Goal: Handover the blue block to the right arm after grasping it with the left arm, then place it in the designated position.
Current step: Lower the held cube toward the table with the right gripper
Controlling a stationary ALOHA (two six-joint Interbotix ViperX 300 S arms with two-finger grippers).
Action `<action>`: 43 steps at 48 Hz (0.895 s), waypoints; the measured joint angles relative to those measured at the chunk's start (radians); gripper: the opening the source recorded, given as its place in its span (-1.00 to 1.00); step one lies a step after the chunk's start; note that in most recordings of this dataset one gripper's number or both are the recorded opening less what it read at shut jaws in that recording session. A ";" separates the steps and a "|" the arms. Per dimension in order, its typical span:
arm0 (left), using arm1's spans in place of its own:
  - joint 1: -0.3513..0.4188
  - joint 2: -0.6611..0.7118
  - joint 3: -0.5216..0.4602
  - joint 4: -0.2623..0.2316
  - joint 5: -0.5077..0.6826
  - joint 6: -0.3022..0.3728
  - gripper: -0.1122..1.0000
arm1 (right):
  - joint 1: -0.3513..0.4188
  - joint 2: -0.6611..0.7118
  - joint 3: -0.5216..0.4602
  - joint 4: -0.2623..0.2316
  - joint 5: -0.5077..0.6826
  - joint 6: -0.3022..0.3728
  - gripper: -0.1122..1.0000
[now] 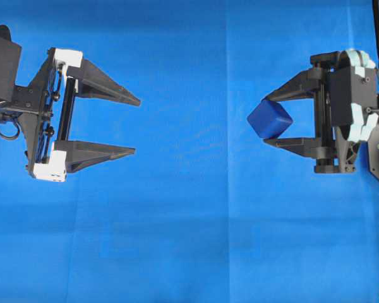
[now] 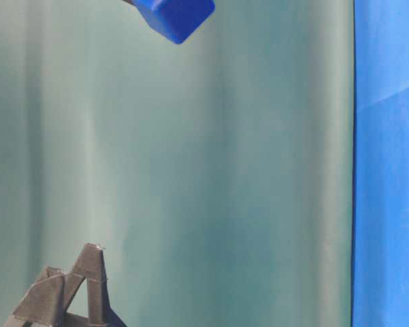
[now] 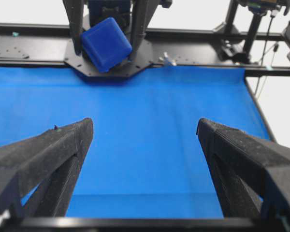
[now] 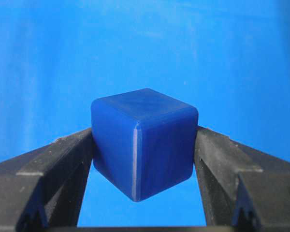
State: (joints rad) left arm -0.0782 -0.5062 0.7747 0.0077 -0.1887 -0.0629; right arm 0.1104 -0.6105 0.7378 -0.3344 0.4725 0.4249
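One blue block (image 4: 144, 142) — clamped between right pincer (image 4: 145, 145) fingers.

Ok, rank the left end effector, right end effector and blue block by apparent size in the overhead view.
1-2. Left end effector and right end effector: look alike in size, so unranked.
3. Blue block, clearly smallest.

Blue cloth (image 1: 189, 240) covers table; black frame rail (image 3: 29, 46) behind; pale green backdrop (image 2: 191, 170).
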 measured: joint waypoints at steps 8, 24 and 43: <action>0.000 0.000 0.000 0.000 0.000 0.000 0.87 | 0.000 0.000 0.000 -0.002 0.000 0.000 0.05; 0.000 0.000 0.000 0.000 0.000 0.000 0.87 | 0.000 0.067 0.018 0.000 -0.069 0.005 0.05; 0.000 -0.002 0.000 0.000 0.000 0.000 0.87 | -0.015 0.305 0.031 -0.002 -0.259 0.071 0.05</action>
State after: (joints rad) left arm -0.0782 -0.5077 0.7747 0.0077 -0.1887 -0.0629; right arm 0.0951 -0.3053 0.7685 -0.3359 0.2132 0.4955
